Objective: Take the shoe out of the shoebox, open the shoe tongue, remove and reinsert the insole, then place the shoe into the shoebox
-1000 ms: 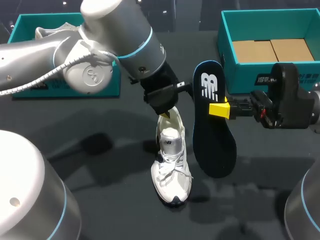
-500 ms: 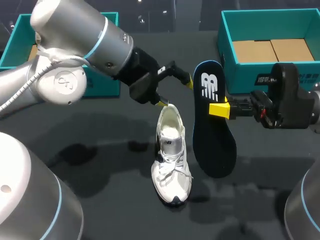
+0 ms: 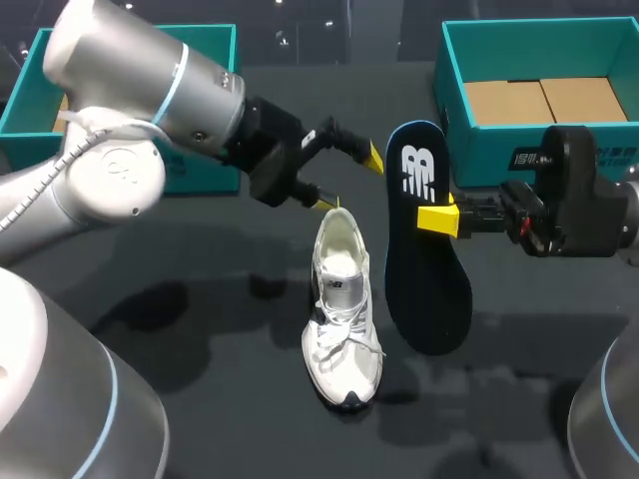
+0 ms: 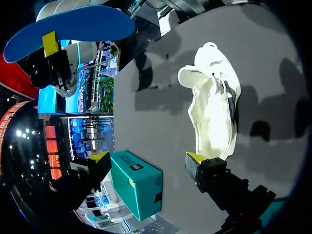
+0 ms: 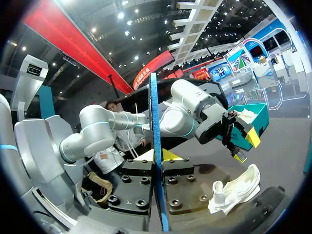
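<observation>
A white shoe (image 3: pixel 342 304) stands on the dark table with its toe toward the front; it also shows as the shoe (image 4: pixel 214 112) and shoe (image 5: pixel 236 190). A dark blue insole (image 3: pixel 424 244) hangs in the air to the right of it, and my right gripper (image 3: pixel 437 220) is shut on its edge. In the right wrist view the insole (image 5: pixel 157 161) stands edge-on between that gripper's (image 5: pixel 157 168) fingers. My left gripper (image 3: pixel 349 180) is open and empty, just above and behind the shoe's heel. From its own view the left gripper (image 4: pixel 147 158) looks past the shoe at the insole (image 4: pixel 73 29).
A teal shoebox (image 3: pixel 451 75) with cardboard inside stands at the back right. A second teal box (image 3: pixel 205 170) is at the back left, partly hidden by my left arm. A teal box (image 4: pixel 139 187) lies ahead of the left gripper's fingers.
My left gripper has pulled up and back from the shoe's heel toward the left, staying open. The right arm and the insole have not moved.
</observation>
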`<state>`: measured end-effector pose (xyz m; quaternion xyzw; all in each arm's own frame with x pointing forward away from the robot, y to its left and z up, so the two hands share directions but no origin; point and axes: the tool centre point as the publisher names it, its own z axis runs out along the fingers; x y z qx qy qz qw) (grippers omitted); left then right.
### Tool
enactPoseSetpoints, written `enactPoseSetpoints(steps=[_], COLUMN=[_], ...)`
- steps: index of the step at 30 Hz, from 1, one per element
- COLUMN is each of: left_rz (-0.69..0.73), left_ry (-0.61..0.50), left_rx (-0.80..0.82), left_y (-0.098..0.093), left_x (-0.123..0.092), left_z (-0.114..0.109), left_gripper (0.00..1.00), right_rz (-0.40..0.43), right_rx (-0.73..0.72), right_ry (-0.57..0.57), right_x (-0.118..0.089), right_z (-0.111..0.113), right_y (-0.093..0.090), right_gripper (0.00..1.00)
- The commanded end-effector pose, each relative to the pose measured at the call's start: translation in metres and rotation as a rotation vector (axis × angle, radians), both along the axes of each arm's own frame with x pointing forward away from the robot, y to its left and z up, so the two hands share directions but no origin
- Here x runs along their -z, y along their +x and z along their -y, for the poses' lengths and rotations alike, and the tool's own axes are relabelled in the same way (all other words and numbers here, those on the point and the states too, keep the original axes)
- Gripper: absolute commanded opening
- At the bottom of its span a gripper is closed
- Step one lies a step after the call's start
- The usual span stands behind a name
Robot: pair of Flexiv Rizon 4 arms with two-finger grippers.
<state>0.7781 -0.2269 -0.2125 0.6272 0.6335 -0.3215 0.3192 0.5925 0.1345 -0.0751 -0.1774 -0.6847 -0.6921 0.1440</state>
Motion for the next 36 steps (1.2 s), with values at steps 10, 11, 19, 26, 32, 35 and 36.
enactPoseSetpoints(steps=[10, 11, 19, 26, 32, 35, 36], left_rz=[-0.014, -0.027, -0.04, -0.026, 0.001, 0.01, 0.016], left_ry=[-0.189, -0.215, -0.279, -0.343, -0.409, -0.459, -0.466], left_rx=[-0.033, -0.035, -0.009, -0.016, -0.015, 0.005, 0.016], left_y=[0.004, 0.005, 0.006, 0.008, 0.008, 0.008, 0.009], left_x=[-0.007, -0.01, -0.018, -0.018, -0.025, -0.032, -0.033], left_z=[-0.005, -0.006, -0.008, -0.009, -0.011, -0.01, -0.011], left_gripper=[1.0, 1.0, 1.0, 1.0, 1.0, 1.0, 1.0], right_rz=[-0.202, -0.217, -0.228, -0.299, -0.448, -0.489, -0.489], right_rx=[-0.006, 0.002, 0.018, 0.035, 0.055, 0.082, 0.082], right_ry=[-0.006, -0.007, 0.01, -0.006, -0.012, 0.004, 0.004], right_x=[0.025, 0.029, 0.033, 0.039, 0.052, 0.059, 0.059], right_z=[0.027, 0.03, 0.034, 0.036, 0.039, 0.042, 0.042], right_y=[0.076, 0.083, 0.089, 0.104, 0.155, 0.169, 0.169], right_gripper=[0.0, 0.0, 0.0, 0.0, 0.0, 0.0, 0.0])
